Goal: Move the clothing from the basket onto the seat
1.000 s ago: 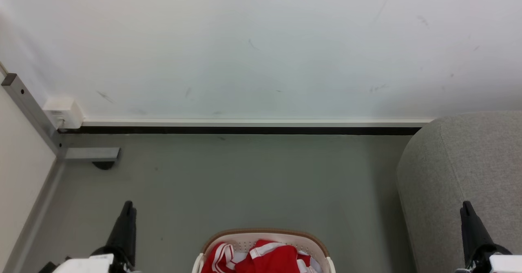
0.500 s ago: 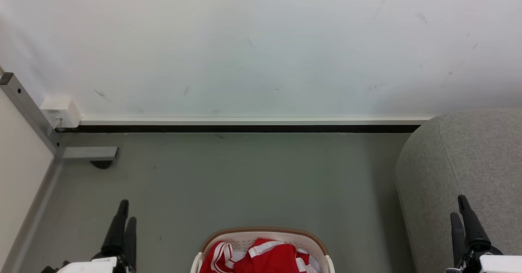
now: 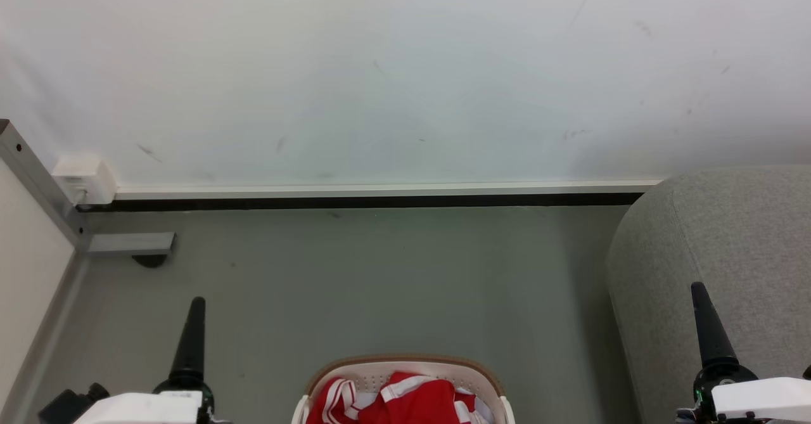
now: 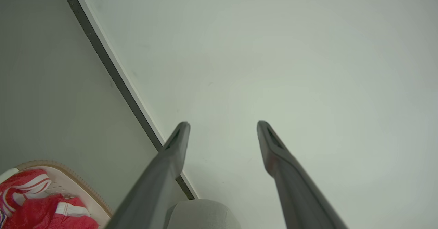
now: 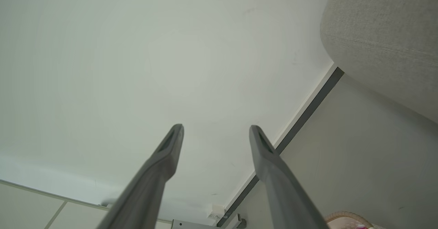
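The red clothing [image 3: 405, 402] lies heaped in the basket [image 3: 405, 360] on the floor [image 3: 380, 272], near and centre, with the grey seat [image 3: 728, 240] off to the right. The left gripper [image 4: 223, 124] and right gripper [image 5: 216, 127] flank it, fingers parted and empty. The shiny fabric looks light, limp and slippery. I'd pinch a bunched fold atop the heap, not a flat stretch.

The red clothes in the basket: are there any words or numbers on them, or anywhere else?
No text can be read anywhere.
The clothing in the basket shows white stripes, no letters.
The white box on the wall has no readable label.
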Robot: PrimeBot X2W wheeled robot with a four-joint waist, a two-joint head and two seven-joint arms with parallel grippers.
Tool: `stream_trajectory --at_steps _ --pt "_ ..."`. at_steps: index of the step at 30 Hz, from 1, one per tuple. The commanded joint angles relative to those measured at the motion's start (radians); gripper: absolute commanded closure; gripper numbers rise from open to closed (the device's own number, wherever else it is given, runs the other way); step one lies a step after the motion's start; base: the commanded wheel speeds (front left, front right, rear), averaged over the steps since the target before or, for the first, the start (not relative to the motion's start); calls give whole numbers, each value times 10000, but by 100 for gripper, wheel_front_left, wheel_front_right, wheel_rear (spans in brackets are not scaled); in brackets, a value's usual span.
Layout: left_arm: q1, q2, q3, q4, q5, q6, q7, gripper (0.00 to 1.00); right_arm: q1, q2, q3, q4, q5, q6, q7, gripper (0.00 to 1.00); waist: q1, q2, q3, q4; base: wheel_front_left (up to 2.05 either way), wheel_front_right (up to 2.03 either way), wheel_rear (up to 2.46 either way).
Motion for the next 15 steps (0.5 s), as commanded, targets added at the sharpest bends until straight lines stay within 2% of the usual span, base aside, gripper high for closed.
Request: stream_trajectory --at_steps 1,11,15 --pt "-106 77 -43 -289 594 78 -99 0 -210 -128 81 -280 -506 -5 -93 0 0 0 -1 -14 0 0 0" --pt "77 90 -574 -680 3590 861 -474 0 -318 -522 823 -427 -3451 -6 -471 0 0 0 28 -131 0 0 0" --pt "69 96 -762 -829 4381 1133 -604 0 -329 -554 991 -278 -4463 -7 -602 0 0 0 44 -162 0 0 0"
